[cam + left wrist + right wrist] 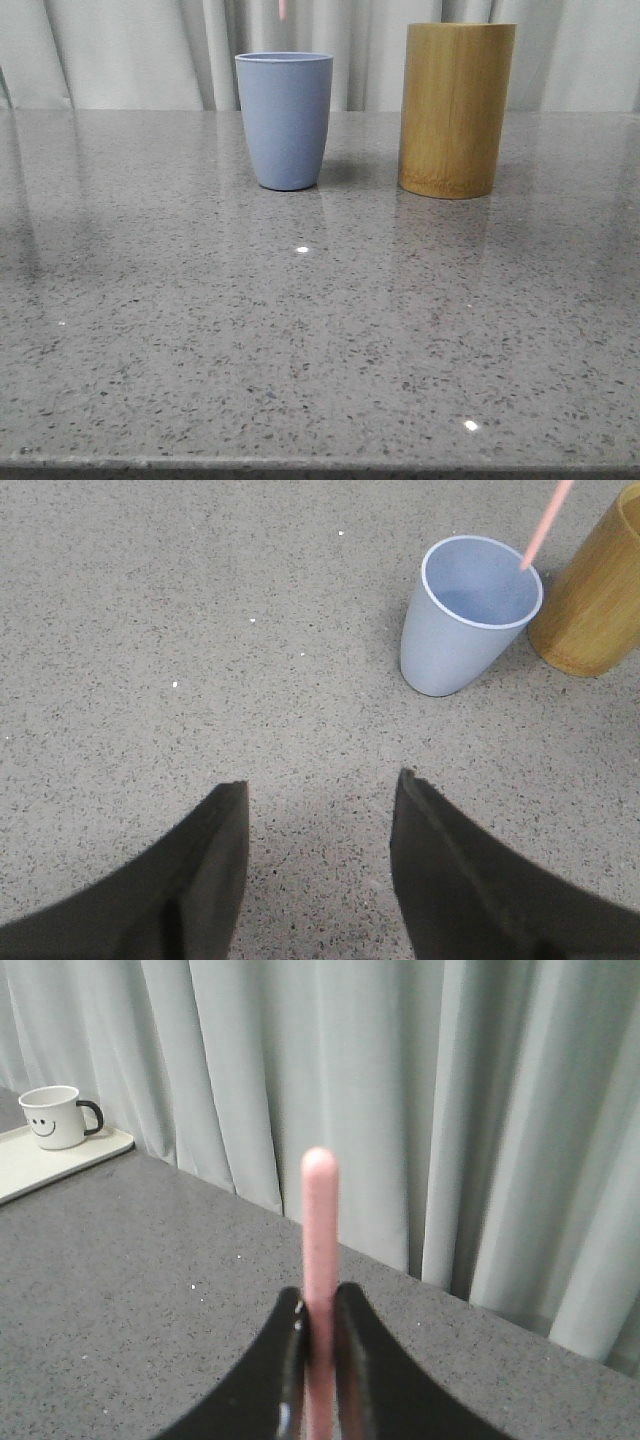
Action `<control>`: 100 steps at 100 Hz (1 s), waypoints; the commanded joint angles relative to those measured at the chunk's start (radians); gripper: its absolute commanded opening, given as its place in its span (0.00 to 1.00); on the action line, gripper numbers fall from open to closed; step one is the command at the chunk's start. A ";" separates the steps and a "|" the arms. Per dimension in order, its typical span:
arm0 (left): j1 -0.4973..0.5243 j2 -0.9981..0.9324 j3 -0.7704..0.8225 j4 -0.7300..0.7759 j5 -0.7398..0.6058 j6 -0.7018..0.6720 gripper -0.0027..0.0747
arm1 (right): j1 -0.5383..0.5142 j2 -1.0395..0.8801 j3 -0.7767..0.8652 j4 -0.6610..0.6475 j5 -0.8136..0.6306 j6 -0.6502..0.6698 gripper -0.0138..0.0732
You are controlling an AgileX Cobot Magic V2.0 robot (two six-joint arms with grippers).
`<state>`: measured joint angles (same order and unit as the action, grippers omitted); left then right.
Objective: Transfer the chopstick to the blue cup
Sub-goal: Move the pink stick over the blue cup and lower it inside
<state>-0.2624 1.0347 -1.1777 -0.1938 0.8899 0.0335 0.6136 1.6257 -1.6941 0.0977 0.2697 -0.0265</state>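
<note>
1. The blue cup (285,120) stands upright on the grey speckled desk (300,340), to the left of a taller bamboo cylinder (456,108); the two stand near each other but apart in the front view.
2. The right tool (320,1345) has its two dark fingers (285,1370) pressed together on a pink chopstick (320,1230), which stands upright between them with its rounded end well above the fingertips.
3. In the front view only a small pink bit of the chopstick (283,9) shows at the top edge, above the blue cup's rim.
4. From the left wrist camera the chopstick (546,524) slants down to the blue cup (466,615), its lower tip at the mouth, by the rim nearest the bamboo cylinder (593,600). Whether the tip touches the cup, I cannot tell.
5. The left tool (320,875) hangs over bare desk (150,630), well apart from the cup, its fingers spread with nothing between them.
6. Behind the desk hangs a pale curtain (450,1110). Far off, a white mug with a smiley face (58,1117) sits on a light tray (60,1163).
</note>
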 commanded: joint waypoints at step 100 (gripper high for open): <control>0.004 -0.017 -0.025 -0.013 -0.063 -0.006 0.45 | -0.015 0.107 -0.030 -0.012 -0.014 -0.010 0.46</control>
<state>-0.2624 1.0347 -1.1777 -0.1938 0.8899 0.0335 0.6067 1.7879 -1.6941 0.0959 0.3156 -0.0265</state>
